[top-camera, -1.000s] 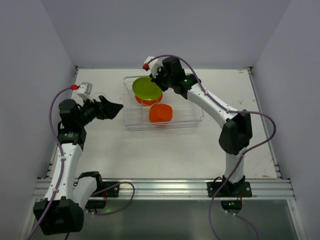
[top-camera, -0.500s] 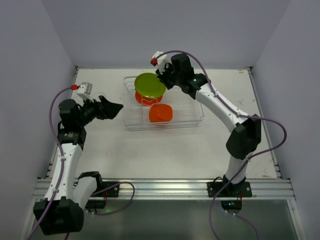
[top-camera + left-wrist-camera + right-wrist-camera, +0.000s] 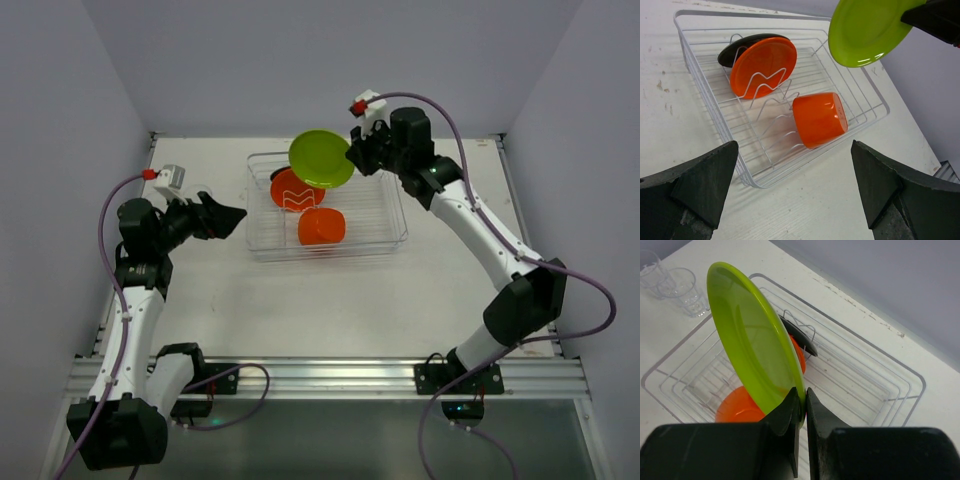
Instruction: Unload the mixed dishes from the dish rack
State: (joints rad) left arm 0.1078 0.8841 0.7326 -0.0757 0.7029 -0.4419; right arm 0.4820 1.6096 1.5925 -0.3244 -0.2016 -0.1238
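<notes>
two right jaws pinch the glossy round lime plate (image 3: pixel 321 158); left jaws wide.

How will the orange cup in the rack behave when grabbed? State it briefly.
The orange cup lies on its side across the dish rack wires, so a nudge would probably roll it. It looks like glossy plastic: likely light, stiff, perhaps slippery in a pincer.

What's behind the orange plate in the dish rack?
A black plate stands right behind the orange plate; only its upper edge shows, the rest is covered.
</notes>
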